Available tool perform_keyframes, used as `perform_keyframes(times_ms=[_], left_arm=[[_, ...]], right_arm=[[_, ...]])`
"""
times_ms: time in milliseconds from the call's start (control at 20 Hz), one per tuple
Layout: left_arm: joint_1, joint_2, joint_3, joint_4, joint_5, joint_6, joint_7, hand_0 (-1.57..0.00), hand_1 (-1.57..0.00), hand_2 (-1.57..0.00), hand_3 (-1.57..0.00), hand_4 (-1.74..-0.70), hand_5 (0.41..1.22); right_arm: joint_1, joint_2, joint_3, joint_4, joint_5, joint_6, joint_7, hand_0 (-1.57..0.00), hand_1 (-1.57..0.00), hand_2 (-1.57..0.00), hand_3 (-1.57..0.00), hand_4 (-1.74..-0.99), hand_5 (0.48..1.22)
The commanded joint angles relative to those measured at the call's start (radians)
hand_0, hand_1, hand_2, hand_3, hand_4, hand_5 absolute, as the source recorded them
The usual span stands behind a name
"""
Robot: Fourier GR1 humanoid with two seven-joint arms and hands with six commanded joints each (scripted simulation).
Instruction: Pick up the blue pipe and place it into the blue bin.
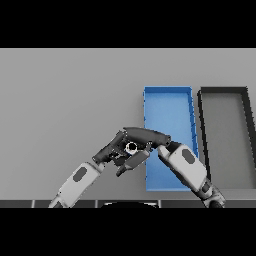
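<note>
The blue bin (168,107) sits on the grey bench (65,100), right of centre, with a dark bin (223,91) just beside it on the right. Both hands meet just off the blue bin's lower left edge. The right hand (145,134) reaches in from the lower right, its dark fingers stretched leftward across the bin's edge. The left hand (111,151) comes in from the lower left and lies close against it.

Between them shows a small ring-like opening with a short grey cylinder (136,159) angled down beside it. This may be the pipe, but only a sliver there reads as blue, so I cannot say for sure which part is the pipe and which is finger. Whether either hand is closed around it, I cannot tell: the dark shapes overlap too much.

As a judgement, a short pipe like this should be stiff and light, with a smooth round wall that can roll or slip under a loose pinch. The safest hold would be across its middle, thumb opposite fingers, so it cannot pivot. The bin is right alongside, so the carry looks short, and the near wall needs clearing
</note>
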Motion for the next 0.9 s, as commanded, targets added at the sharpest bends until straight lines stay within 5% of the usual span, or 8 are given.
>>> perform_keyframes(times_ms=[0, 200, 400, 450, 500, 600, 750, 850], left_arm=[[0.009, -0.007, 0.009, 0.011, 0.006, -0.004, -0.031, -1.57, -1.56, -1.57, -1.42, -1.71, 1.221], [0.004, -0.020, 0.021, 0.009, -0.021, -0.007, -0.018, -1.57, -1.57, -1.57, -1.51, -1.73, 1.221], [0.000, -0.022, 0.032, 0.003, -0.008, -0.036, -0.003, -1.57, -1.57, -1.57, -1.55, -1.73, 1.221], [0.005, -0.018, 0.032, 0.000, -0.008, -0.042, -0.010, -1.57, -1.57, -1.57, -1.44, -1.72, 1.221], [0.005, -0.013, 0.030, -0.009, -0.016, -0.039, -0.029, -1.57, -1.51, -1.46, -1.47, -1.66, 1.221], [0.002, 0.008, 0.029, -0.010, -0.054, -0.053, -0.035, -1.05, -0.99, -0.95, -0.96, -1.43, 1.221], [0.000, -0.003, 0.029, 0.010, -0.115, -0.097, -0.040, -0.53, -0.51, -0.49, -0.49, -1.14, 1.221], [-0.013, -0.009, 0.039, 0.031, -0.180, -0.088, -0.068, -0.34, -0.32, -0.31, -0.31, -1.00, 1.063]], right_arm=[[-0.001, 0.012, 0.007, 0.014, 0.022, -0.004, -0.017, -1.28, -1.29, -1.29, -1.22, -1.457, 0.848], [-0.013, -0.026, 0.025, 0.006, 0.063, 0.017, -0.083, -1.45, -1.45, -1.46, -1.43, -1.436, 1.068], [-0.001, -0.035, 0.040, -0.011, 0.017, 0.000, -0.105, -1.52, -1.52, -1.52, -1.51, -1.470, 1.158], [0.007, -0.031, 0.049, -0.015, 0.014, -0.013, -0.106, -1.53, -1.53, -1.53, -1.52, -1.475, 1.171], [-0.001, -0.040, 0.044, -0.025, 0.002, -0.027, -0.104, -1.54, -1.54, -1.54, -1.53, -1.478, 1.181], [-0.004, -0.060, 0.051, -0.025, 0.000, -0.047, -0.129, -1.55, -1.55, -1.55, -1.55, -1.483, 1.195], [-0.001, -0.072, 0.074, -0.044, 0.009, -0.072, -0.094, -1.56, -1.56, -1.56, -1.56, -1.486, 1.208], [-0.023, -0.058, 0.079, -0.031, 0.018, -0.101, -0.074, -1.56, -1.56, -1.56, -1.56, -1.488, 1.213]])
